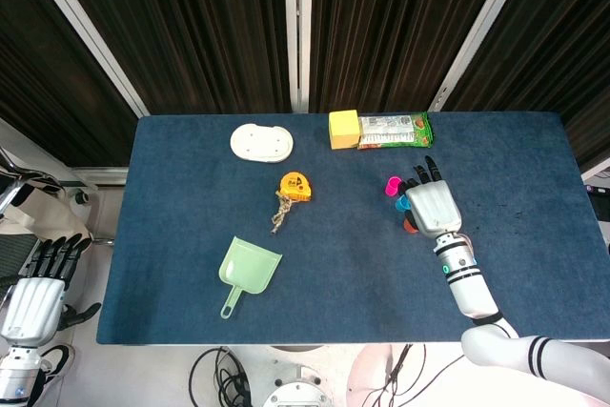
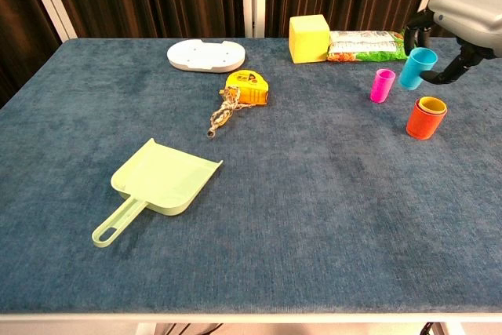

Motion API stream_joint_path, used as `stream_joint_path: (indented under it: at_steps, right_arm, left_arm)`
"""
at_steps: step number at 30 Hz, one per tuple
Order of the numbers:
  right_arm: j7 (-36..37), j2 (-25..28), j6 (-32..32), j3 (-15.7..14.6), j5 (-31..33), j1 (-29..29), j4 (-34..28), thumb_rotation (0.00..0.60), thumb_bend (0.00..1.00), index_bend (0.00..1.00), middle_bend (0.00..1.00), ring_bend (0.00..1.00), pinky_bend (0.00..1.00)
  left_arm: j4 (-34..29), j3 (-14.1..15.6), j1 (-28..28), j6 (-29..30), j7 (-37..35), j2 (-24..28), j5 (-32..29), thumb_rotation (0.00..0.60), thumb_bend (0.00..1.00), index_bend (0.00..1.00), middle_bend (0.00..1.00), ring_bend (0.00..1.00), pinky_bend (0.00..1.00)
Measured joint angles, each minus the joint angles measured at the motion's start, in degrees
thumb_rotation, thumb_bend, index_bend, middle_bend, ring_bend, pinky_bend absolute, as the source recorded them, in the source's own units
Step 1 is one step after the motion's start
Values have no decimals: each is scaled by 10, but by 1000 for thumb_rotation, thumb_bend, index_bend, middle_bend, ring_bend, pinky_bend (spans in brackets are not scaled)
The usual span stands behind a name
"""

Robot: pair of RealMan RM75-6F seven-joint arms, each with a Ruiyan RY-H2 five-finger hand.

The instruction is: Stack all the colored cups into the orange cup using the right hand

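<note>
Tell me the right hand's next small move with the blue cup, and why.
Probably carry the blue cup slightly toward the robot until it sits over the orange cup, then lower it. The right hand holds it in the air, just behind and above the orange cup, whose mouth faces up with a yellow rim inside. The pink cup waits beside.

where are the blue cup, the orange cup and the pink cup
blue cup (image 2: 416, 67), chest view, on its side wall, held in the right hand
orange cup (image 2: 425, 121), chest view, on its front wall
pink cup (image 2: 382, 86), chest view, on its side wall
</note>
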Motion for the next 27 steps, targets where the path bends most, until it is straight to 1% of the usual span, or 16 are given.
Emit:
stream_joint_path:
  at_steps: [7,15,27]
  right_arm:
    - [-5,14,-10,-13,21,-9,-2,600,282,473,465,156,0]
    - [-12,12,-13,-17,31,-6,-1,600,282,475,466,156,0]
    - [-36,23,-15,-25,49,-3,-24,600,282,490,471,156,0]
  left_arm:
    - [-3,1,1,1,5,0,0,600,35,66,44,0,0]
    - [-1,0,1,0,3,0,-2,600,35,66,43,0,0]
    - [3,1,1,0,-3,-1,-2,600,35,66,43,0,0]
